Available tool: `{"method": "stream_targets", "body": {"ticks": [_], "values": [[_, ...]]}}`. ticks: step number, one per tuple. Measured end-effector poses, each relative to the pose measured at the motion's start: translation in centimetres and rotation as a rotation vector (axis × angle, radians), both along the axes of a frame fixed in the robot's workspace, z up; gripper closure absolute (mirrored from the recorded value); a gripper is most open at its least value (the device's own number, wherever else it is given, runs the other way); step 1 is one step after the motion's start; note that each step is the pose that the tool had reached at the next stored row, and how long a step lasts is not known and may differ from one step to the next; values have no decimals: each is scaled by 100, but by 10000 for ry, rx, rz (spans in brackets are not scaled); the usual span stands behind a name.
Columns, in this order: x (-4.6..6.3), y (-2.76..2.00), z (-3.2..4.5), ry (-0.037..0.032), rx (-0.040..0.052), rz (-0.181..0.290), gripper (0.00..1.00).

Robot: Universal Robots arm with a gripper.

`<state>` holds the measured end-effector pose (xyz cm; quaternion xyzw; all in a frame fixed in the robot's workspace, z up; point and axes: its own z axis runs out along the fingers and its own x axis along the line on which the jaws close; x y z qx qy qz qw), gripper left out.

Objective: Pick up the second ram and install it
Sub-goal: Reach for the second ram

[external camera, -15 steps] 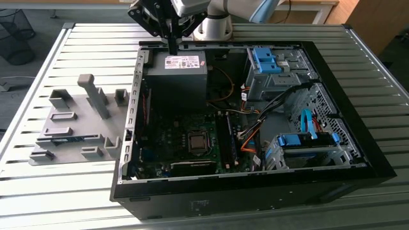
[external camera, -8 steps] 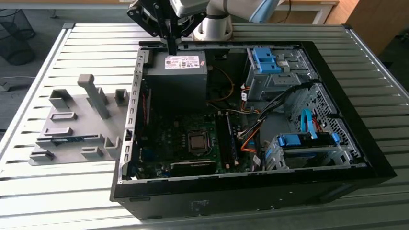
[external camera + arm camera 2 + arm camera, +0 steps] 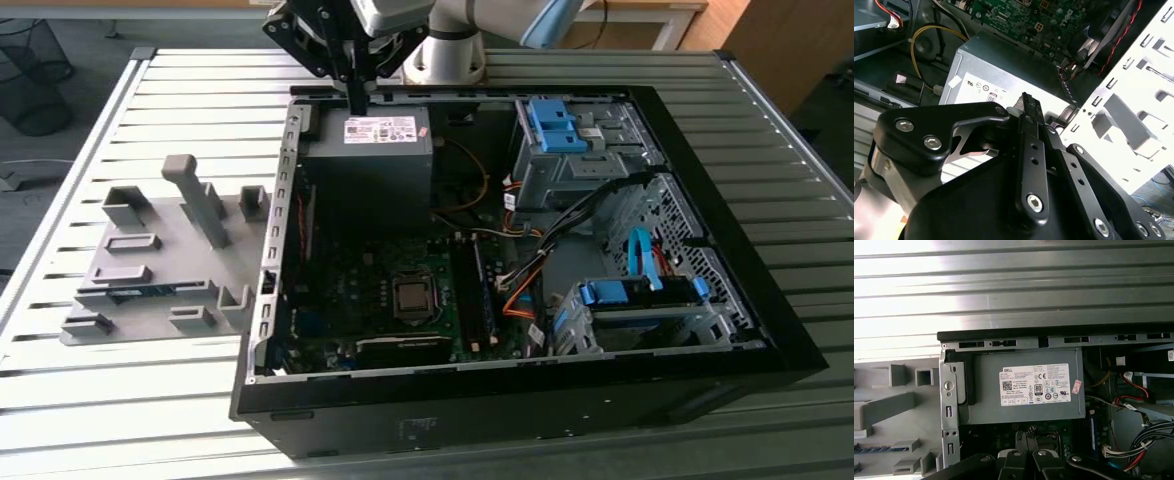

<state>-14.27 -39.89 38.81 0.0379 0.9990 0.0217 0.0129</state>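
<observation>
The second ram [image 3: 128, 292] is a thin blue-green stick lying flat in the grey fixture [image 3: 147, 250] on the exterior view's left, outside the computer case [image 3: 721, 250]. In the first wrist view a strip of the ram [image 3: 874, 447] shows in the same fixture [image 3: 884, 407]. My gripper [image 3: 360, 108] hangs above the far edge of the power supply [image 3: 367, 160], well away from the ram. The black fingers [image 3: 1026, 112] are pressed together with nothing between them. In the first wrist view the gripper [image 3: 1027, 434] sits over the motherboard just past the power supply [image 3: 1024, 385].
The open case lies on a slatted metal table [image 3: 160, 420]. Inside are the motherboard with its processor socket [image 3: 411, 295], long memory slots [image 3: 470, 290], loose cables [image 3: 527, 270] and blue drive-bay clips [image 3: 554, 125]. Upright grey posts [image 3: 200, 200] rise from the fixture.
</observation>
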Motion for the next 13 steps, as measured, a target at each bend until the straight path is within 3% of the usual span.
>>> {"method": "stream_targets", "body": {"ticks": [13], "values": [[-28, 0, -7, 0, 0, 0, 89]]}}
